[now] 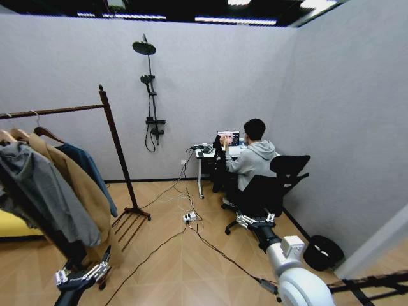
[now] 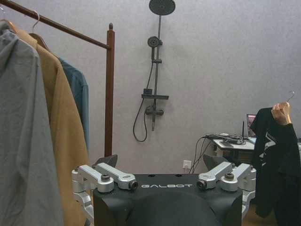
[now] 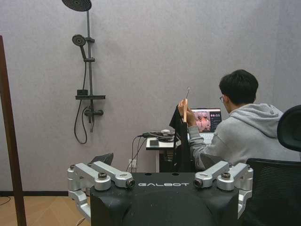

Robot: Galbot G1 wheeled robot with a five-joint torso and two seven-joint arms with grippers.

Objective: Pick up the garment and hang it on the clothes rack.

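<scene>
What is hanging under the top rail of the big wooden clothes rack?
Under the dark reddish-brown wooden clothes rack's rail hang a grey jacket, a tan coat and a dark blue coat. The coats overlap, hiding each other's fronts.

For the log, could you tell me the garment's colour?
Black garment with a white print, clearest in the left wrist view.

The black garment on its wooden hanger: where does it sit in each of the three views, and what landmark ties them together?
Head view: the garment hangs from a seated person's raised hand by the desk, far from both grippers.
Left wrist view: at the edge of the picture, beside the desk.
Right wrist view: seen edge-on in front of the laptop.
Shared landmark: the desk with the laptop, beside the garment in every view.
</scene>
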